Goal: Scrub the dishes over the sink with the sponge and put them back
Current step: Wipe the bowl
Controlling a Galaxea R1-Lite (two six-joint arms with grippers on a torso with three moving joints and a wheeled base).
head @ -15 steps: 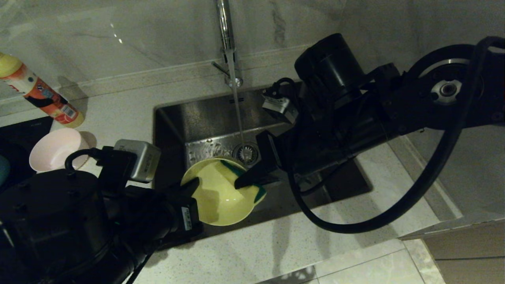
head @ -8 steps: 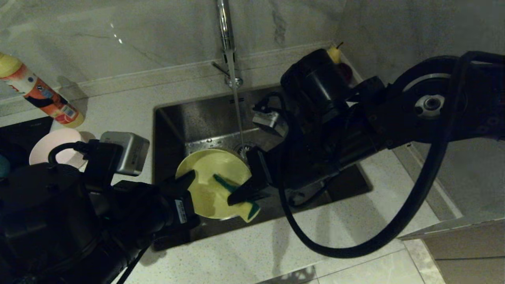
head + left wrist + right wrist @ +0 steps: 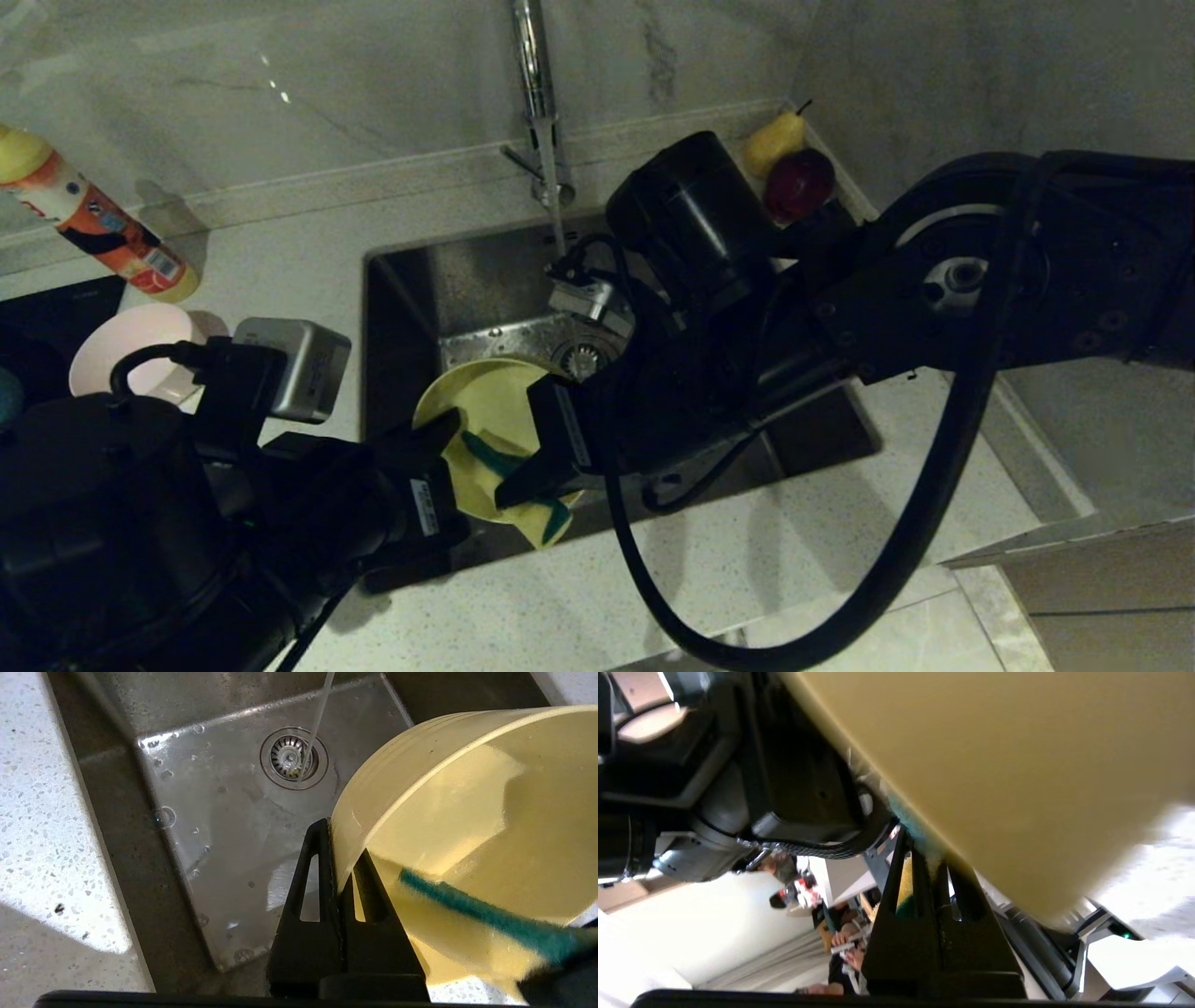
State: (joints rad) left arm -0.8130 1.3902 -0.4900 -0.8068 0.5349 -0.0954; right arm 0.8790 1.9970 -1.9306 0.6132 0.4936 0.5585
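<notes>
Bench (image 3: 280,252) around sink (image 3: 485,271): spray bottle (image 3: 93,219) standing upright at far left, pink bowl (image 3: 131,350) just beside black cooktop (image 3: 56,313), partly hidden behind left arm. Pear (image 3: 775,140) and red apple (image 3: 800,182) in far right corner against wall. Faucet (image 3: 534,84) running, thin stream dropping toward drain strainer (image 3: 292,758). Right arm bulk blocking right half of basin and part of strainer in head view.

Yellow bowl (image 3: 481,411) held over near-left part of sink, tipped moderately, open side facing mostly up toward head camera. Left gripper (image 3: 334,858) clamped tight on bowl rim, one finger inside, one outside.

Right gripper (image 3: 518,485) pinched closed on sponge (image 3: 546,518), green face (image 3: 486,917) pressed against bowl's inner wall. Sponge long axis slanting diagonally across bowl interior, yellow foam end sticking out past lower rim.
</notes>
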